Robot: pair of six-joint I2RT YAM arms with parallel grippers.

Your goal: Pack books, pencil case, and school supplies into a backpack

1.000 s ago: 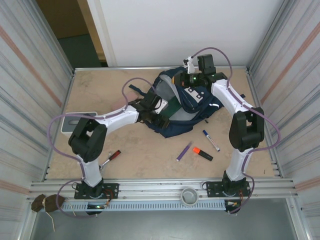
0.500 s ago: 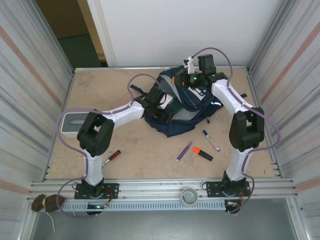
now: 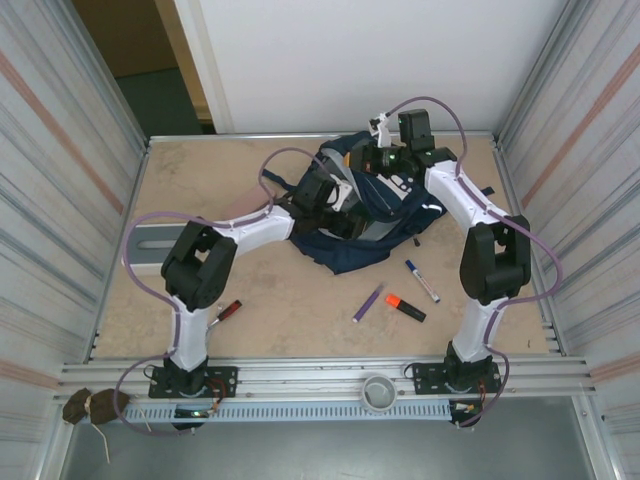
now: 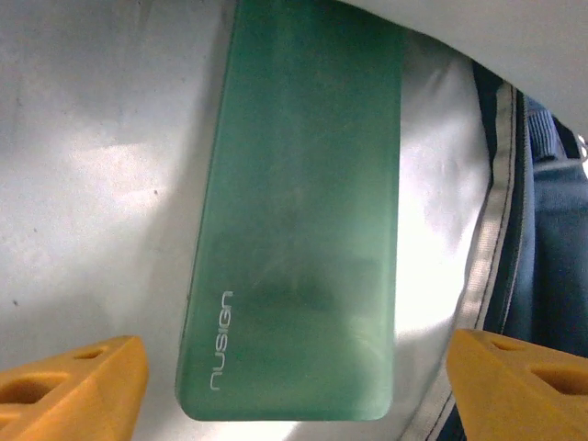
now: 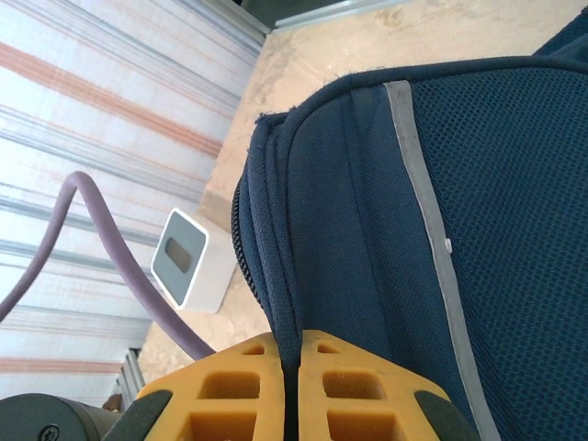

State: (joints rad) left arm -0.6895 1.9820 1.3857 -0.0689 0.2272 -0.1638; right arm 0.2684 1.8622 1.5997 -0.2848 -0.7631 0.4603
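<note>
Left wrist view: the green pencil case (image 4: 299, 220) lies flat inside the backpack (image 4: 556, 239), and your left gripper (image 4: 294, 367) stands wide open, fingers clear of it on both sides. Back straight out without dragging it. Your right gripper (image 5: 299, 367) is pinched shut on the backpack's rim. Hold that mouth high for the purple pen (image 3: 367, 302), orange highlighter (image 3: 405, 308) and white marker (image 3: 422, 281) on the table (image 3: 290, 300).

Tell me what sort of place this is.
Probably an enclosed robot test cell, not a classroom: striped fabric side walls, two arms bolted to an aluminium rail along the table edge, and a backpack with pens laid out as props.
</note>
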